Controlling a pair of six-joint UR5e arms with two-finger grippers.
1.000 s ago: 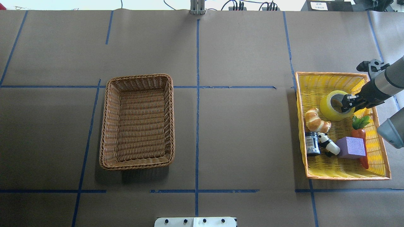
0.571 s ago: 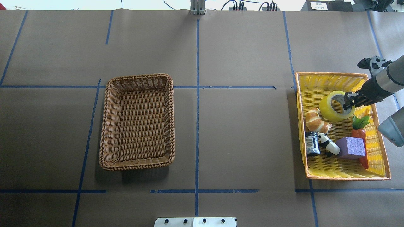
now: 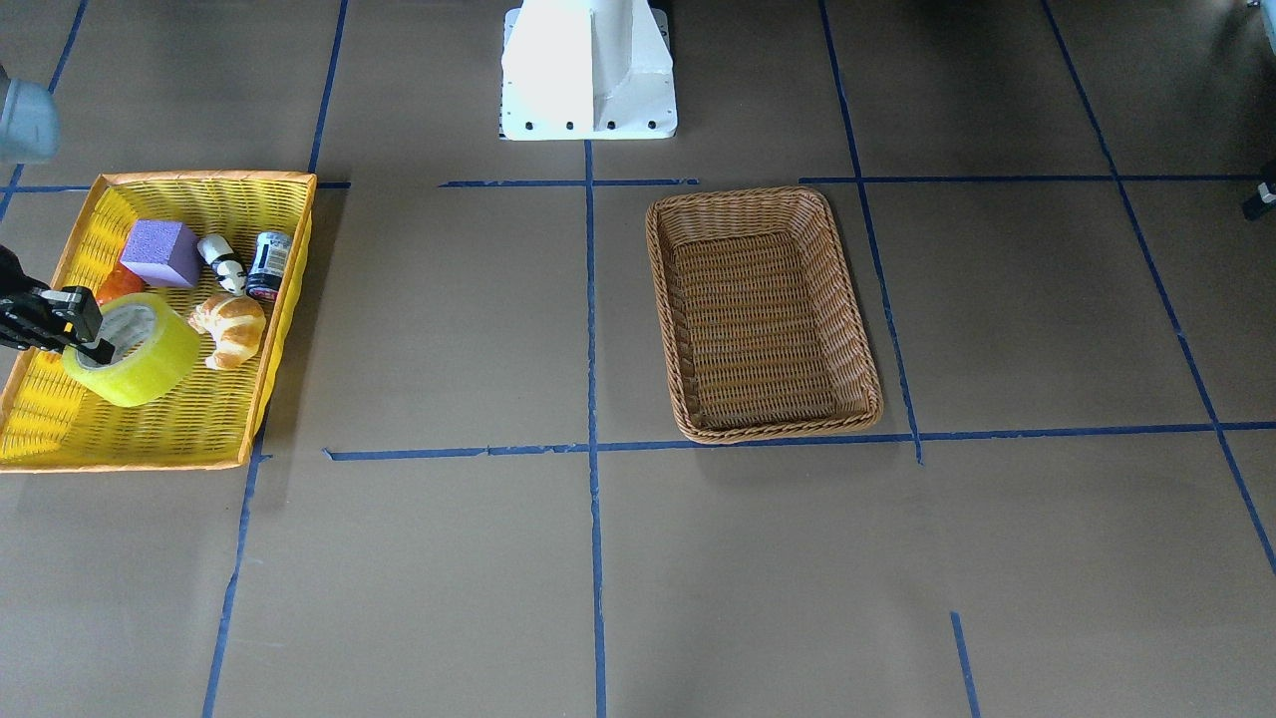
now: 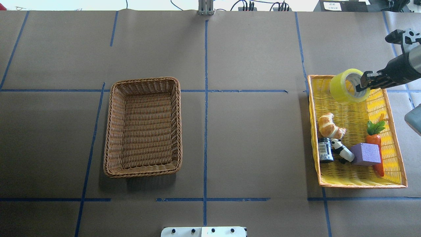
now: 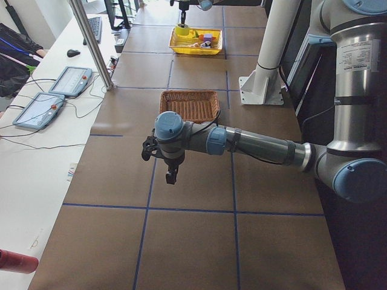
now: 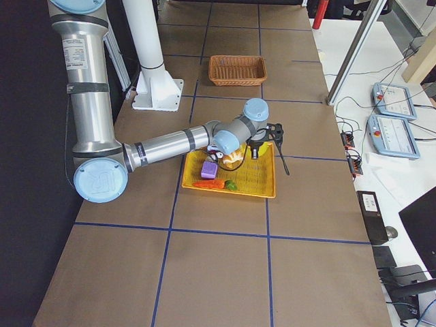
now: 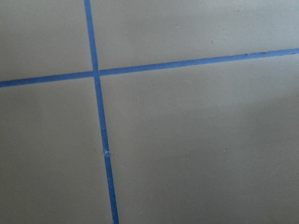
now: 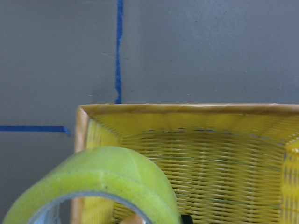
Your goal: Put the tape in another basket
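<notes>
The yellow tape roll [image 4: 345, 88] hangs in my right gripper [image 4: 361, 86], which is shut on its wall with one finger inside the grey core. It is lifted above the far end of the yellow orange-rimmed basket [image 4: 358, 185]. The front view shows the tape [image 3: 140, 354] and the gripper [image 3: 85, 334] at the left edge. In the right wrist view the tape [image 8: 107, 177] fills the lower left. The brown wicker basket [image 4: 143, 126] stands empty left of centre in the top view, right of centre in the front view [image 3: 763, 314]. My left gripper [image 5: 171, 175] hovers over bare table; I cannot tell its state.
In the yellow basket lie a croissant [image 4: 329, 126], a dark can [image 4: 325, 149], a panda figure [image 4: 342, 152], a purple cube [image 4: 365, 154] and a carrot [image 4: 375, 141]. The white robot base [image 3: 588, 70] stands at the near edge. Blue tape lines cross the brown table.
My right gripper has lifted the tape out of the yellow basket and carried it toward the basket's far end. The other things have not moved.
</notes>
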